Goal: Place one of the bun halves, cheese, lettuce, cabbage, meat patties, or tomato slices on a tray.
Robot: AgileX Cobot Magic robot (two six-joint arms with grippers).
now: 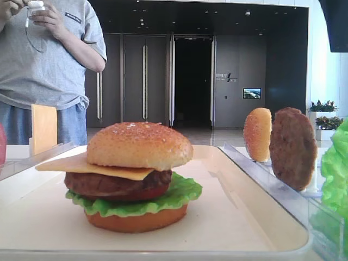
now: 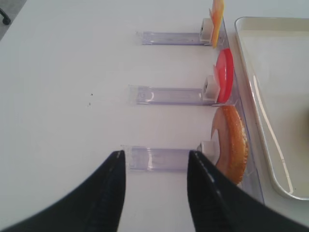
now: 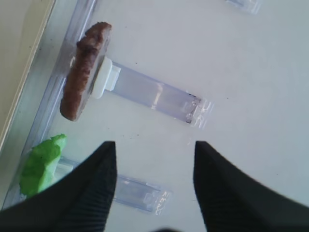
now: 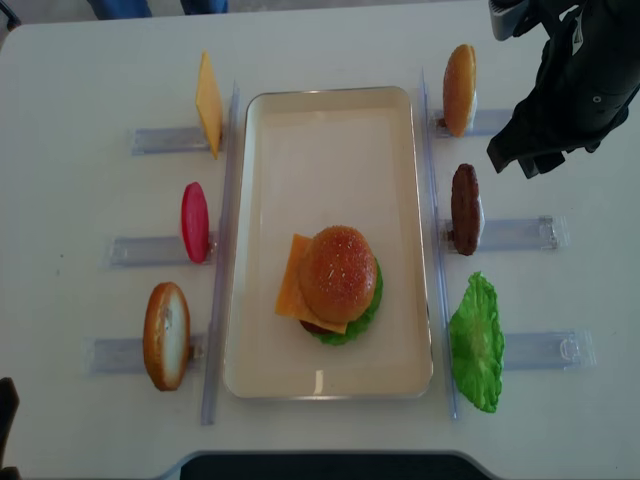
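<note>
Office lobby or demo hall suggested, tall dark panelled doors (image 1: 144, 76), wall screen (image 1: 252, 93), potted plants (image 1: 323, 106), white surface (image 4: 80, 130) set with toy food.

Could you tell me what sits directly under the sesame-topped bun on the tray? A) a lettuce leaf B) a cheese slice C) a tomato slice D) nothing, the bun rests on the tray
B: the cheese slice juts out right beneath the sesame bun, above the meat patty, on the tray.

Bright, even light; wrist views soft, tray (image 2: 270, 159) rim glare.
</note>
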